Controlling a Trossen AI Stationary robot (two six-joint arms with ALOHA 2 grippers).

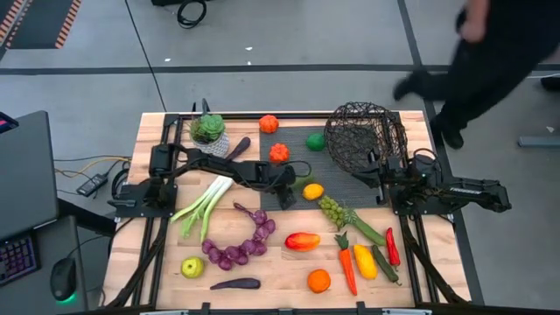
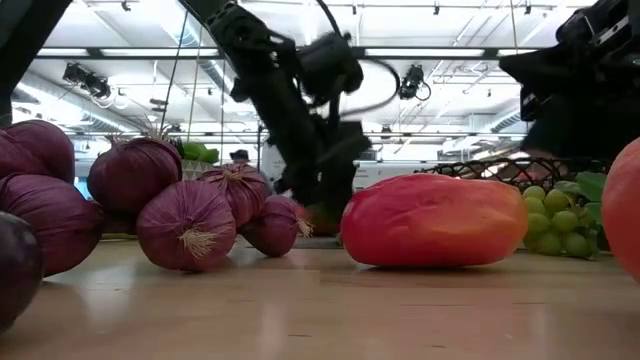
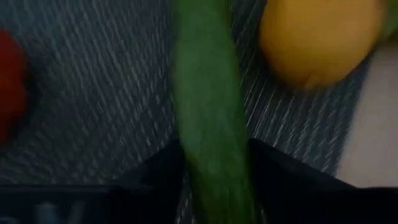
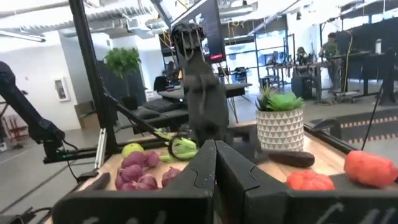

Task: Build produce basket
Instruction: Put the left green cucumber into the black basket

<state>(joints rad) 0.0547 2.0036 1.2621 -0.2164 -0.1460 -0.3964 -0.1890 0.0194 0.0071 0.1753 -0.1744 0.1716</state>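
Nearest the front edge of the table (image 1: 289, 271) lie an orange (image 1: 318, 280), a dark aubergine (image 1: 234, 283) and a green apple (image 1: 192, 266), with a carrot (image 1: 347, 261), a yellow pepper (image 1: 365, 261) and a red chilli (image 1: 392, 246) off to the right. Just behind them a string of purple onions (image 1: 241, 242) curves beside a red-and-yellow mango (image 1: 302, 241) (in the low view these two fill most of the foreground), and a leek (image 1: 204, 204) slants to the left.

In the middle of the table, on the dark mat (image 1: 337, 175), the left gripper (image 1: 287, 194) is down over a green cucumber (image 3: 208, 106). The left wrist view shows the cucumber running between its two dark fingers (image 3: 155, 174), close on both sides, though I cannot tell whether they are pressing it. A lemon (image 3: 317, 37) sits just beside it, and green grapes (image 1: 333, 211) lie near.

The right gripper (image 4: 216, 163) waits at the right side, its fingers clenched together with nothing between them.

Farther back stand the wire basket (image 1: 366, 134), tilted at the mat's far right corner, a potted plant (image 1: 209, 133), a green pepper (image 1: 315, 141) and two orange-red peppers (image 1: 278, 152). None of the produce can be seen inside the basket. A person (image 1: 490, 52) walks beyond the table.
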